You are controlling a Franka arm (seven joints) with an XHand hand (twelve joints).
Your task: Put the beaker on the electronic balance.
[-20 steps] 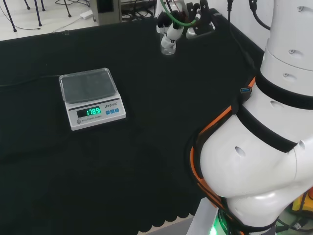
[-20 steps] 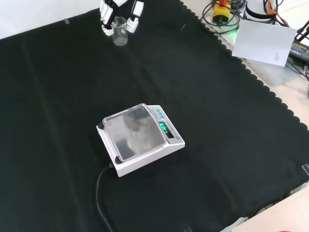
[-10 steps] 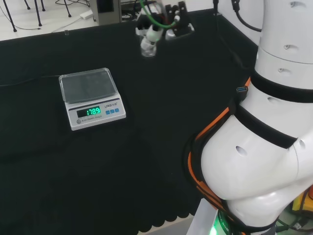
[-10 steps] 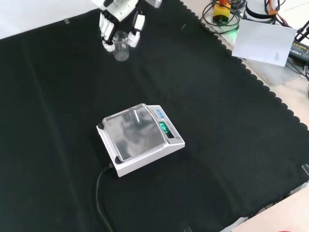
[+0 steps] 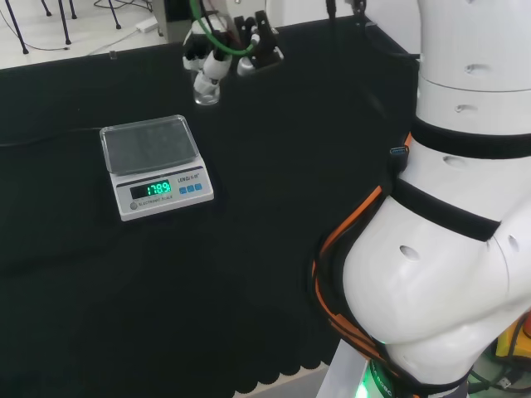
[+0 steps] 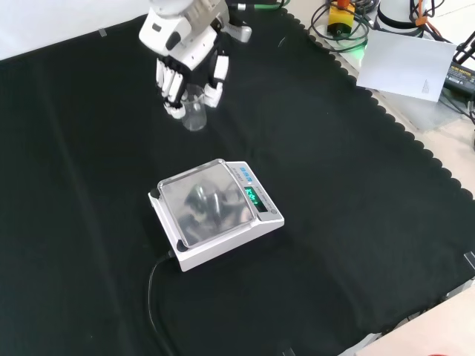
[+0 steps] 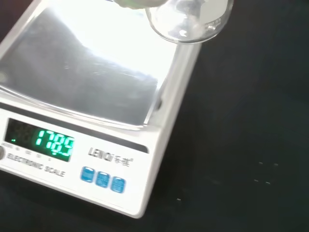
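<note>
Carry phase, beaker in transit. I have the hand point(image 6: 187, 63) pointing down from above, its fingers curled around the clear beaker point(image 6: 194, 115) so that the glass hangs upright between them; the grip sits high on the wall, which leaves the base free to be set down. In the front view the beaker is clear of the cloth point(image 6: 356, 193) and near the far edge of the balance point(image 6: 215, 211), not yet over it. In the head view the hand point(image 5: 217, 51) and beaker point(image 5: 207, 86) lie beyond and slightly right of the balance point(image 5: 155, 166), apart from it.

The wrist view looks past the beaker's round base point(image 7: 188, 21) onto the steel pan point(image 7: 87, 72), with the base at the pan's corner; I judge this as the approach line, since the pan must come squarely under the glass before I lower. The pan is bare and level, and the display point(image 7: 53, 144) is lit, so the balance stands ready. The cable point(image 6: 157, 304) leaves on the near side in the front view, away from my path.

Next I would centre the beaker over the pan, descend, then release.
</note>
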